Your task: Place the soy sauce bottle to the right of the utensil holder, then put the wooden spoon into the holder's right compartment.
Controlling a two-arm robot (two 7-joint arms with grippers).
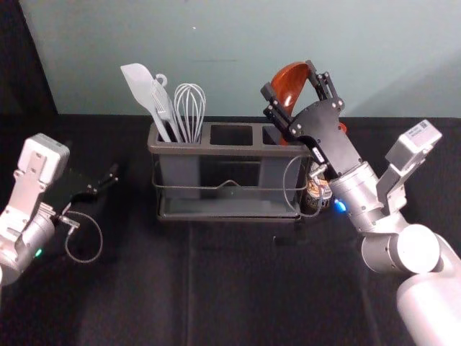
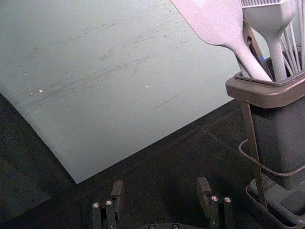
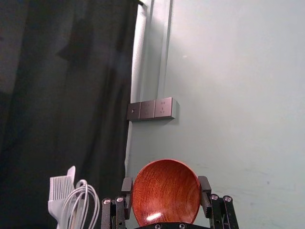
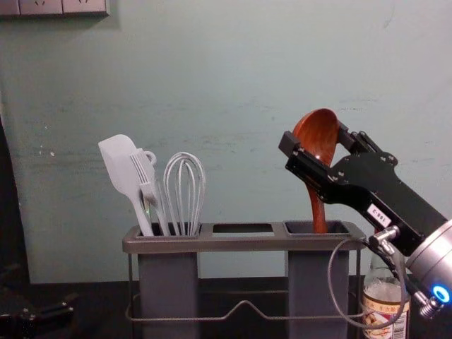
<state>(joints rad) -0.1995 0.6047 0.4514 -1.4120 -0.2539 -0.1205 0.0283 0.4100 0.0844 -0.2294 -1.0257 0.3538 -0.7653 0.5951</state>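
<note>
Jaws: right gripper point(image 4: 315, 139), right, clasping red-brown wooden spoon point(image 4: 316, 201) in grey plastic holder point(image 4: 212, 244) | labelled glass bottle point(image 4: 382, 296) placed right | release remains | left gripper point(image 2: 160, 186) parked left, wide

Spatula point(image 4: 121, 169), brush point(image 3: 61, 188), whisk point(image 4: 185, 189), wall sockets point(image 3: 163, 108)

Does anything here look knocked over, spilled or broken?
No, nothing stands out. The wooden spoon leans a little in the right compartment of the utensil holder, held at its bowl by the right gripper. The soy sauce bottle stands upright beside the holder. I see no spill.
</note>
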